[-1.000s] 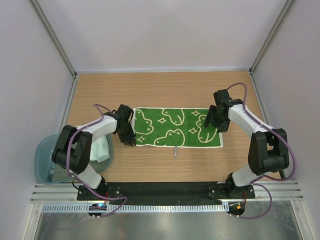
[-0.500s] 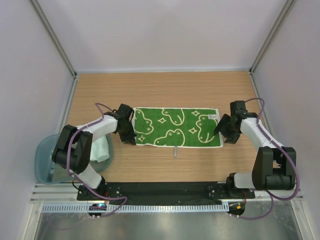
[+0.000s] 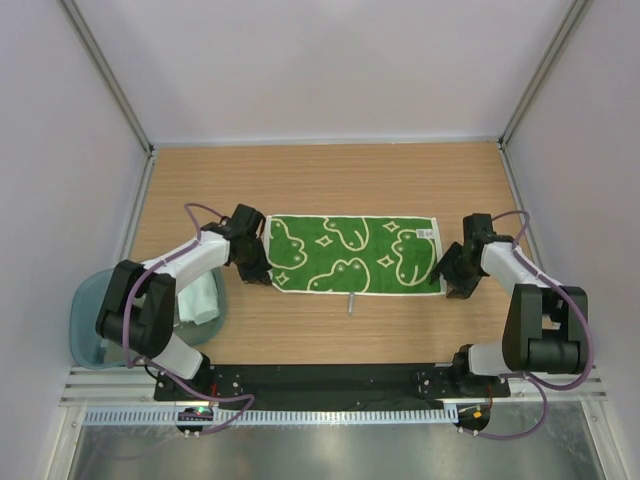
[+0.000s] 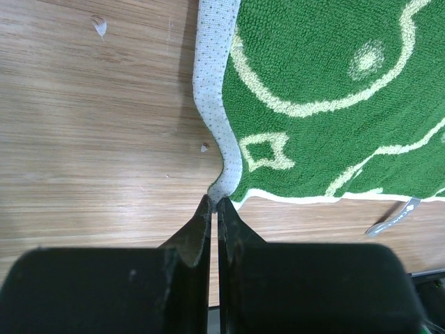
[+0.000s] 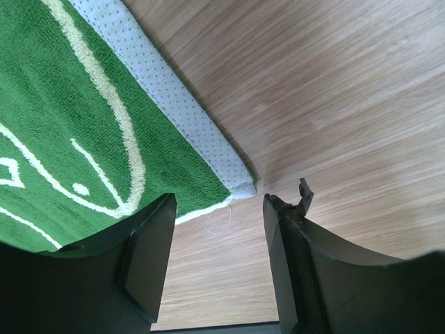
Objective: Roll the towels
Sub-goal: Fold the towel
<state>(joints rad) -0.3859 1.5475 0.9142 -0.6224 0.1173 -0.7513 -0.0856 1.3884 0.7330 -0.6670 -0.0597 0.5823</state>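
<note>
While the green towel lies flat across the middle of the table, the left gripper has its fingers pressed together right at the towel's near-left corner, pinching the curled-up dotted backing. Meanwhile the right gripper sits at the near-right corner, fingers spread, one on either side of it. The mint-blue towel is bundled in the bin on the table's near-left corner.

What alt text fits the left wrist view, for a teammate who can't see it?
The left gripper, shut, pinches the dotted grey hem at a corner of the green towel, puckering the hem toward its tips. The towel, with cream outline doodles, lies flat on the wooden table, filling the upper right.
</note>
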